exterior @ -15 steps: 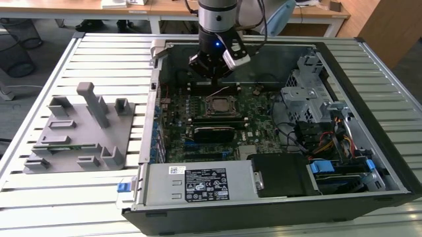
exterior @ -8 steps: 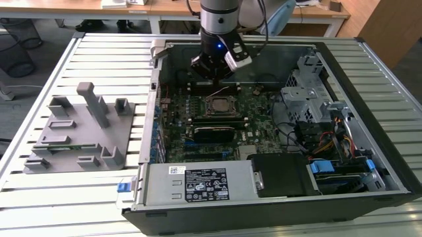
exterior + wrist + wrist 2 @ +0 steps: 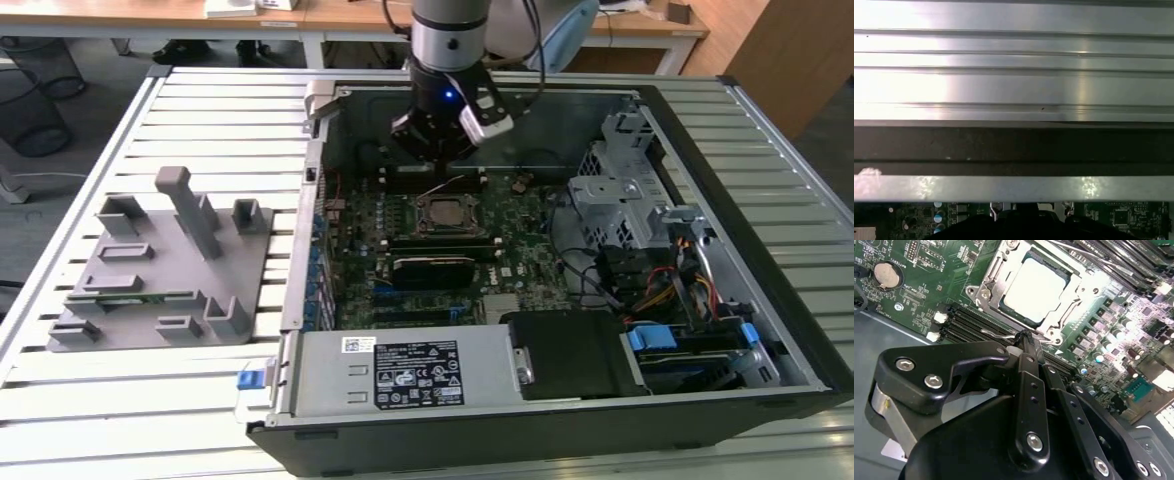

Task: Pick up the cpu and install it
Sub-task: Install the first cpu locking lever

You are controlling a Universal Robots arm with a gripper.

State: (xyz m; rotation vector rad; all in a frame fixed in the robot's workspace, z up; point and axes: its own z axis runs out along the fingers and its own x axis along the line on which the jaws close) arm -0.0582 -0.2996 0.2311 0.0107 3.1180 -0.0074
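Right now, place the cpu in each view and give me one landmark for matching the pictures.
Exterior view: the cpu sits in the socket frame mid-motherboard, just below the gripper.
Second wrist view: it is the pale square inside the metal frame, beyond the gripper.
First wrist view: I cannot make it out; I see ribbed metal and a strip of green board.
Shared landmark: the green motherboard.
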